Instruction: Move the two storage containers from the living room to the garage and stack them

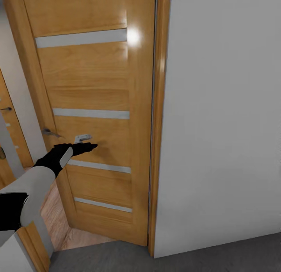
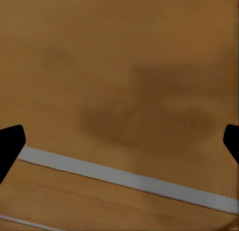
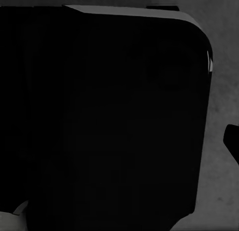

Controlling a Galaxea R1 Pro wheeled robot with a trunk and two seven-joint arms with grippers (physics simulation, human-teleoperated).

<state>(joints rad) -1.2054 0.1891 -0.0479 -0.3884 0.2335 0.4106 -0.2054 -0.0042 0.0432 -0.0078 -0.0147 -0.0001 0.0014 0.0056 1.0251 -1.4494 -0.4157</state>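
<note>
Left gripper: black, reaching up to the honey-coloured wooden door with pale glass strips, fingers spread wide, holding nothing.
Right gripper: spread cannot be told; one dark fingertip beside a black rounded block.
Floor: dark grey concrete, near, below the pale grey wall at right.

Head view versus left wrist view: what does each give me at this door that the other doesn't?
Head view alone: the left gripper reaching at the wooden door below and right of its dark handle, the door frame, the pale wall, the grey floor.
Left wrist view alone: two black fingertips set wide apart, a dim shadow on the panel.
Both: the orange wood crossed by a pale glass strip.
</note>
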